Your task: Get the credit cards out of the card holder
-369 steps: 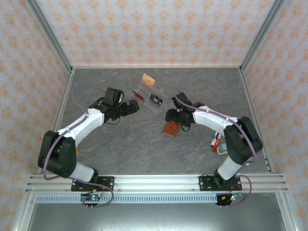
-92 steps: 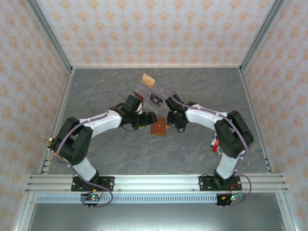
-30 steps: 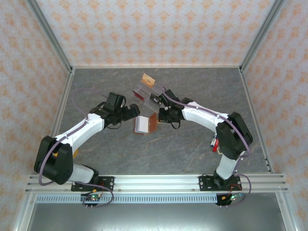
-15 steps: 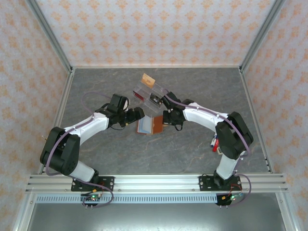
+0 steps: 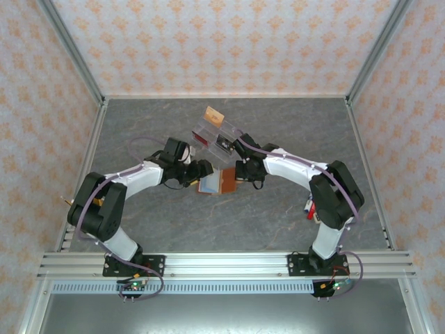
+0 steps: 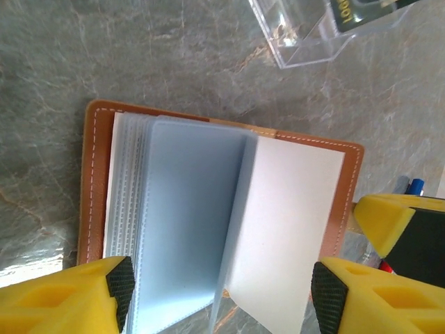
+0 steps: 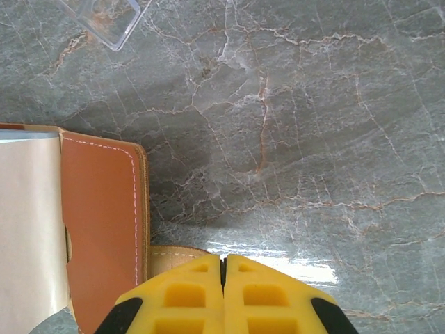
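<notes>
Lying open at the middle of the surface [image 5: 278, 223], the card holder [image 5: 217, 182] shows its blue-grey sleeves [image 6: 188, 223]. The left gripper [image 6: 219, 278] has swung back over them, its jaws narrowing but still parted, likely to pick a card. The right gripper [image 7: 222, 268] stays clenched at the holder's edge.

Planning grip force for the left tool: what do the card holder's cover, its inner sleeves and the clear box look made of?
The card holder cover: tan-brown leather or faux leather, matte, pale stitching along its edge. Its inner sleeves: likely thin flexible plastic, frosted blue-grey, stacked edges showing seams. The clear box: rigid transparent plastic, glossy, sharp corners.
</notes>
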Motion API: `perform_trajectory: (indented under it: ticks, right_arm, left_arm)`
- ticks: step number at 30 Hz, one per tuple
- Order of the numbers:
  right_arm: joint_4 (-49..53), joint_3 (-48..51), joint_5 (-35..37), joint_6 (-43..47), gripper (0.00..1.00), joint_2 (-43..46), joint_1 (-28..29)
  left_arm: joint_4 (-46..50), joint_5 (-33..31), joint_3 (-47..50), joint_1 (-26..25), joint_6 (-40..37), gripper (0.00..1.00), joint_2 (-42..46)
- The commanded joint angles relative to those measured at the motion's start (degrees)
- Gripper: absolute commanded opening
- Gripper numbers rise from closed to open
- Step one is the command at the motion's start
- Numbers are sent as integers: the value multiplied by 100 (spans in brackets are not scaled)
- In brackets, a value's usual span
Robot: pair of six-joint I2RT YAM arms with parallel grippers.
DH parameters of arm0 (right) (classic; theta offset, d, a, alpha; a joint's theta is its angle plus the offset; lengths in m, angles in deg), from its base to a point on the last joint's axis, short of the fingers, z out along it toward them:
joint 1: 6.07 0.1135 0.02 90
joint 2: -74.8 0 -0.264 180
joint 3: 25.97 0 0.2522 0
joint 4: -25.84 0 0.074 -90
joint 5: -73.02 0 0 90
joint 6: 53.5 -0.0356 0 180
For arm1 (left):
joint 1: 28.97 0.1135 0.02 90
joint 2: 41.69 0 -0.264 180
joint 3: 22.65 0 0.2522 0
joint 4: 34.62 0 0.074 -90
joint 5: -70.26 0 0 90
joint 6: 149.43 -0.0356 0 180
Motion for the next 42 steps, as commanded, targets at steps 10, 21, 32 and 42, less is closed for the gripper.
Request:
perform_trajectory:
  ticks: [10, 21, 32, 42]
  right_arm:
    - [157, -20, 166, -77, 5, -198, -12]
    - [164, -38, 145, -70, 5, -256, -12]
    - [170, -117, 90, -44, 5, -278, -8]
    - [140, -90, 93, -56, 5, -278, -12]
  left_arm:
    - [78, 245, -322, 10, -111, 73, -302]
    - [313, 247, -497, -33, -135, 79, -584]
    - [209, 757, -645, -129, -149, 79, -533]
    - [39, 973, -729, -373, -131, 79, -489]
